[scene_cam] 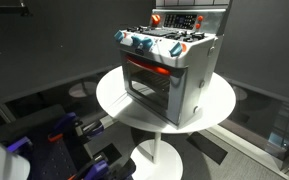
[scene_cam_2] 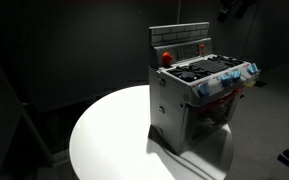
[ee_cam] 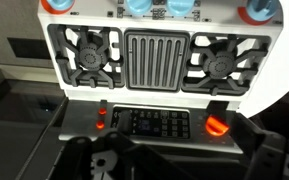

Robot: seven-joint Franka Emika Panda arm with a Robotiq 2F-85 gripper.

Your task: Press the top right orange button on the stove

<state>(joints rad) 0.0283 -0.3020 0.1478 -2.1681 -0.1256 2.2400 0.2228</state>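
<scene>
A grey toy stove stands on a round white table in both exterior views. Its back panel carries a large round orange button at one end and two stacked smaller orange buttons at the other. Seen from the stove's front, the smaller ones are at the top right and the large one at the top left. In the wrist view my gripper hovers above the back panel. Its dark fingers are spread to either side and hold nothing. It touches none of the buttons.
Two black burners and a ribbed grill fill the stove top. Blue and red knobs line the front edge. A dark keypad sits between the large orange button and the two smaller ones. The room around is dark.
</scene>
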